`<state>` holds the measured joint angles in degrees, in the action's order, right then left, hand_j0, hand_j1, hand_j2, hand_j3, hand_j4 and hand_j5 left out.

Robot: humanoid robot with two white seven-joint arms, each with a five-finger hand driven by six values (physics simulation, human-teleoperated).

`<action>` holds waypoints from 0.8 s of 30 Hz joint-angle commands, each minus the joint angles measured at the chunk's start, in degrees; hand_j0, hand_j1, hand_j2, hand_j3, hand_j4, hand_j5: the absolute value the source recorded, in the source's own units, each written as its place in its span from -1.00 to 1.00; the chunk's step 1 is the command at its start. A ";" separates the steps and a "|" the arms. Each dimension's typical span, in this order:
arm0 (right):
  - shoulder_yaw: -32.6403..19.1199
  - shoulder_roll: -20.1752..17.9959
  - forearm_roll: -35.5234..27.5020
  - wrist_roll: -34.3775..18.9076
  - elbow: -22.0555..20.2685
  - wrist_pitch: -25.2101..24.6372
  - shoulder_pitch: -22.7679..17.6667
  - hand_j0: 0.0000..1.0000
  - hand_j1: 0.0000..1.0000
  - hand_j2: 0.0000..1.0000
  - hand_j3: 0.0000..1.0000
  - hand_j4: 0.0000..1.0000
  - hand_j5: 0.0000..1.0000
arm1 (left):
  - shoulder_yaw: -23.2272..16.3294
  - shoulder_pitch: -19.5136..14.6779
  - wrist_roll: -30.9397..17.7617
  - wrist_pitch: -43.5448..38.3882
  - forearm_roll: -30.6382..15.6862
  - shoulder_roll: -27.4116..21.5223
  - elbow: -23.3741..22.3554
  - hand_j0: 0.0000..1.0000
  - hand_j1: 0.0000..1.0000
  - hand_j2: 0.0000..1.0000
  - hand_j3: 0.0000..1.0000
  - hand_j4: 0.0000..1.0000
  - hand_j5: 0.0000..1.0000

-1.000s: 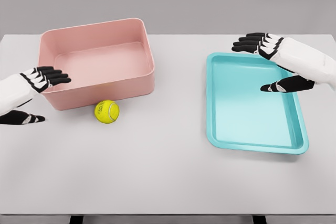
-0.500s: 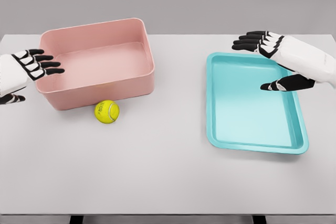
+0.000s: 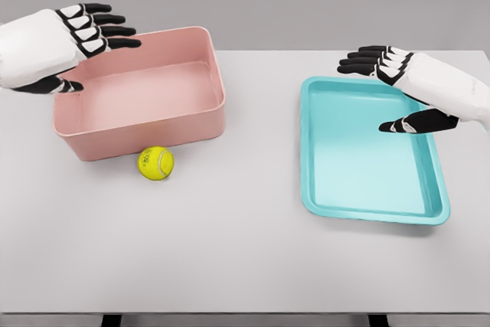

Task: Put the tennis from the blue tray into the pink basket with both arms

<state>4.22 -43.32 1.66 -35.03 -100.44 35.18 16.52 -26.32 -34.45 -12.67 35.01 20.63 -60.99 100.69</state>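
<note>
**A:** Movement first: what has changed in the last second?

**B:** Only the left hand (image 3: 73, 40). It was low at the left edge of the frame, beside the front corner of the pink basket (image 3: 142, 120); now it is up in the upper left, above the basket's far left corner. Its fingers are spread and it carries nothing.

**A:** And the right hand (image 3: 398, 86)?

**B:** Unmoved, at the upper right over the far end of the blue tray (image 3: 314, 151), fingers extended, also holding nothing.

**A:** Where is the tennis ball (image 3: 156, 163)?

**B:** On the table (image 3: 230, 250), left of centre, just in front of the basket's near wall. It is neither in the tray nor in the basket, and it hasn't shifted.

**A:** So the task?

**B:** Not done, I'd say. The ball is outside, and the left hand has lifted away from it rather than toward it.
</note>
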 commanded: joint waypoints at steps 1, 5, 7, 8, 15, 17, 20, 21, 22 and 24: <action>-0.01 -0.01 -0.43 0.03 -0.02 -0.18 0.00 1.00 1.00 1.00 1.00 1.00 1.00 | -9.89 -0.53 -2.88 -0.01 -3.67 0.35 0.04 1.00 1.00 1.00 1.00 1.00 1.00; 0.17 0.17 -0.35 0.03 -0.02 -0.18 0.00 1.00 1.00 1.00 1.00 1.00 1.00 | -17.27 -4.75 -3.15 -0.01 -3.32 1.75 0.30 1.00 1.00 1.00 1.00 1.00 1.00; 0.26 0.17 -0.43 0.03 -0.02 -0.18 0.00 1.00 1.00 1.00 1.00 1.00 1.00 | -20.88 -6.77 -3.59 -0.01 -2.35 3.07 0.39 1.00 1.00 1.00 1.00 1.00 1.00; 0.26 0.17 -0.43 0.03 -0.02 -0.18 0.00 1.00 1.00 1.00 1.00 1.00 1.00 | -23.43 -8.18 -4.47 -0.01 -1.65 4.30 0.30 1.00 1.00 1.00 1.00 1.00 1.00; 0.52 0.69 -0.35 0.03 -0.02 -0.18 0.00 1.00 1.00 1.00 1.00 1.00 1.00 | -25.45 -8.53 -4.82 -0.01 5.47 7.20 0.21 1.00 1.00 1.00 1.00 1.00 1.00; 0.52 0.78 -0.43 0.03 0.07 -0.18 0.00 1.00 1.00 1.00 1.00 1.00 1.00 | -25.54 -8.53 -4.82 -0.01 6.44 7.56 0.21 1.00 1.00 1.00 1.00 1.00 1.00; 0.52 0.78 -0.43 0.03 0.07 -0.18 0.00 1.00 1.00 1.00 1.00 1.00 1.00 | -25.72 -8.45 -4.82 -0.01 7.32 7.47 0.21 1.00 1.00 1.00 1.00 1.00 1.00; 0.61 0.87 -0.43 0.03 -0.02 -0.18 0.00 1.00 1.00 1.00 1.00 1.00 1.00 | -25.72 -8.53 -4.82 -0.01 8.54 7.47 0.12 1.00 1.00 1.00 1.00 1.00 1.00; 0.61 0.78 -0.43 0.03 -0.02 -0.18 0.00 1.00 1.00 1.00 1.00 1.00 1.00 | -25.72 -8.53 -4.82 -0.01 9.16 7.47 0.12 1.00 1.00 1.00 1.00 1.00 1.00; 0.61 0.87 -0.43 0.03 -0.02 -0.18 0.00 1.00 1.00 1.00 1.00 1.00 1.00 | -25.72 -8.53 -4.82 -0.01 11.44 7.56 -0.05 1.00 1.00 1.00 1.00 1.00 1.00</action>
<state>4.81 -42.47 1.69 -35.03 -100.43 35.18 16.44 -52.01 -42.98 -17.51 35.08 30.69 -53.49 100.76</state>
